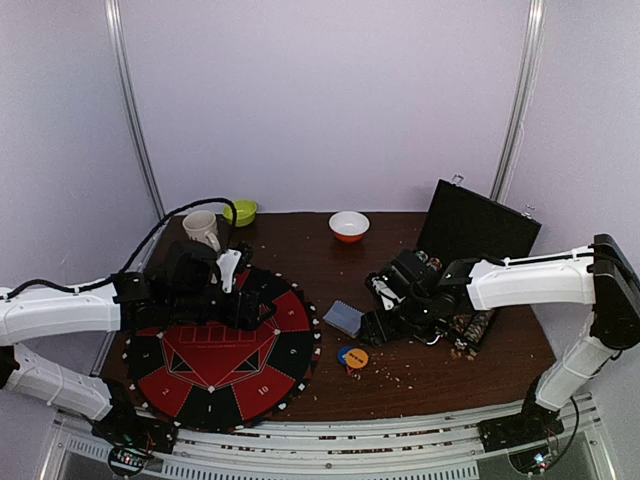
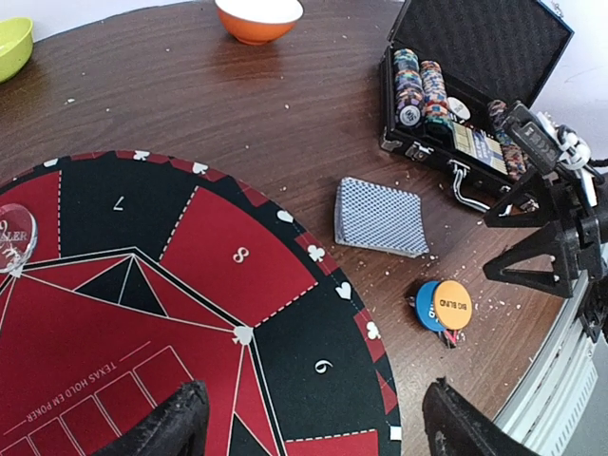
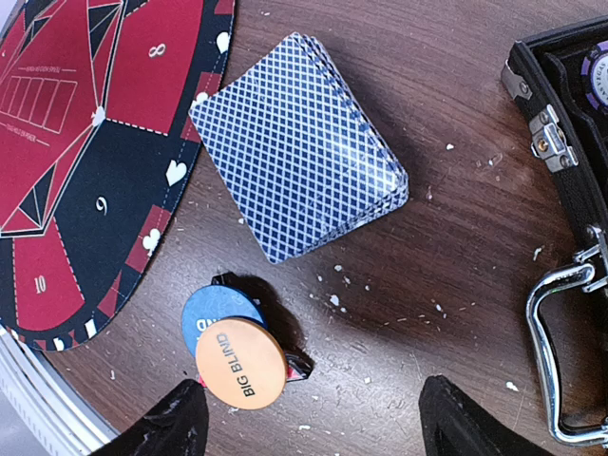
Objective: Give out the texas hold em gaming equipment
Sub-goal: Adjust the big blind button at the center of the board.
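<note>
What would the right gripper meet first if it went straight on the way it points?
Probably the card deck, lying flat ahead of the right gripper; depth is unclear, so possibly bare table first.

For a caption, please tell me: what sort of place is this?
Probably a robotics lab booth, not a card room: plain white walls with metal rails, a wooden table on an aluminium frame, and a poker mat.
</note>
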Controlling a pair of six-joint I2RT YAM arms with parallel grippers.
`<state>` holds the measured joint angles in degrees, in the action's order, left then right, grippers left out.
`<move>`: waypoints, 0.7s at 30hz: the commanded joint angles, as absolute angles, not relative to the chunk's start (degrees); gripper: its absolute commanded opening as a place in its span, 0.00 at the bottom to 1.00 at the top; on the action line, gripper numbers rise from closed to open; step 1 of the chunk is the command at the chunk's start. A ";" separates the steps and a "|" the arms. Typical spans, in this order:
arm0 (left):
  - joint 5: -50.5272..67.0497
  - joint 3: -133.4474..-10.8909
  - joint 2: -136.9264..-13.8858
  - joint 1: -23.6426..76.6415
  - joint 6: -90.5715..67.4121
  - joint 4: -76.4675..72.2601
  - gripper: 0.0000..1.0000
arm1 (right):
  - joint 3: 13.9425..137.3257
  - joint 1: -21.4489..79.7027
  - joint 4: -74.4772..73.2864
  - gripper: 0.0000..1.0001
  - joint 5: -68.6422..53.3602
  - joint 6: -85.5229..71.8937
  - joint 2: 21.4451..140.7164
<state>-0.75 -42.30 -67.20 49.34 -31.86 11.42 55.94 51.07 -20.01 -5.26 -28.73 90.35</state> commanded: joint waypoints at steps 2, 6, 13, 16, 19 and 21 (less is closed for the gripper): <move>4.53 -44.91 -71.43 49.40 -27.11 8.46 0.81 | 56.81 50.88 -20.19 0.79 -1.38 -32.47 88.61; 9.20 -49.15 -77.44 49.44 -22.32 10.97 0.81 | 56.64 50.85 -18.89 0.79 -1.72 -36.87 87.93; 15.58 -51.85 -82.88 49.41 -21.55 8.39 0.80 | 55.06 50.80 -14.43 0.79 -3.67 -40.13 88.95; 17.75 -51.63 -84.78 49.40 -22.47 6.12 0.80 | 56.41 50.80 -16.26 0.78 -5.10 -39.55 90.83; 17.89 -50.96 -86.96 49.40 -24.56 3.77 0.77 | 57.28 50.80 -19.33 0.78 -3.39 -37.35 91.19; 17.74 -50.82 -88.36 49.44 -26.27 2.84 0.76 | 56.59 50.87 -20.09 0.78 -2.83 -36.29 90.78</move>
